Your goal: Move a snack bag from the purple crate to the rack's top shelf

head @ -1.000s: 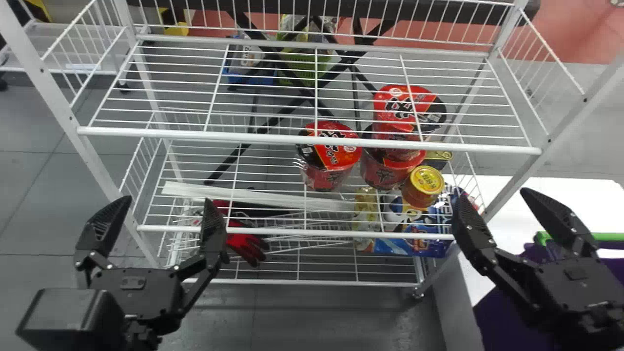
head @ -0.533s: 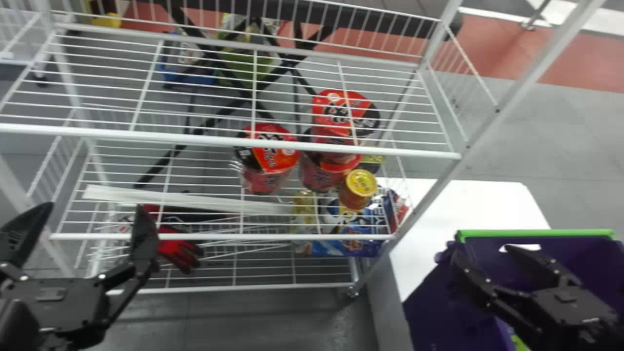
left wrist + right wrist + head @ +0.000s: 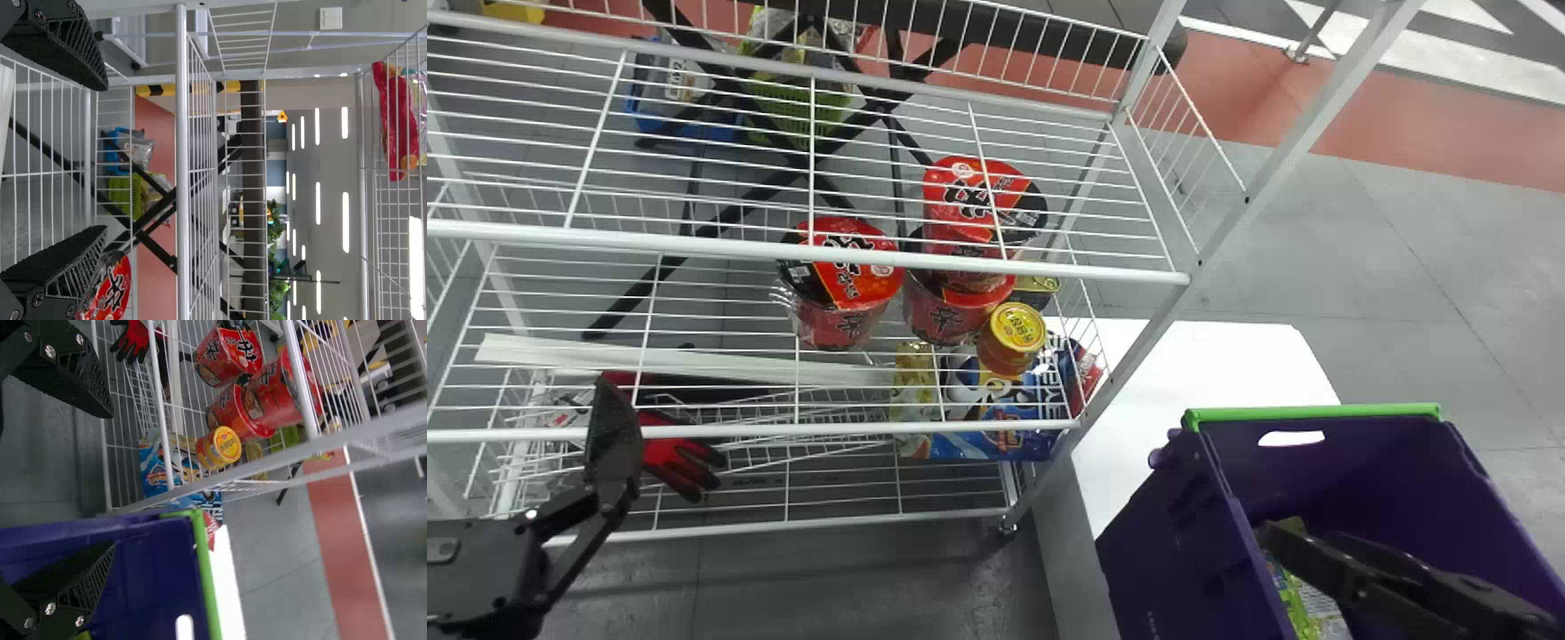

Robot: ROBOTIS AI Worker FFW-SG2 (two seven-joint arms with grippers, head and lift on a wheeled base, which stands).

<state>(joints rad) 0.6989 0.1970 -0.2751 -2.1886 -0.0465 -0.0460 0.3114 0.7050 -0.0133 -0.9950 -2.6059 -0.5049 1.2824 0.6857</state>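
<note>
Progress: early stage, by our judgement; the transfer is still to be made. We locate the snack bag (image 3: 1303, 609), yellow-green, inside the purple crate (image 3: 1183, 542) at the lower right of the head view, by the crate's near left wall. It is partly hidden, so we cannot tell how it lies or whether others lie under it.

Right gripper (image 3: 112, 480): at the crate's mouth, fingers wide apart, nothing between them. Whether they are above the rim or slightly below it, we cannot tell. The nearest part of the bag sits just beside them in the head view. No grasp made.

Left gripper (image 3: 105, 159): parked in front of the rack (image 3: 1129, 356), lower left of the head view; fingers wide, holding nothing.

Destination: we take the high wire shelf (image 3: 363, 200) in the left wrist view to be the top shelf. A red bag (image 3: 400, 127) rests there; we cannot tell if it belongs to this task.

Done: the right gripper is at the crate, open for a pick. Left: lower onto the bag, close, lift clear of the green rim (image 3: 1316, 412), carry it to the rack, raise it to the top shelf, set down, release. Risk noted: the fingers may catch the crate wall, given how close the bag lies to it.
</note>
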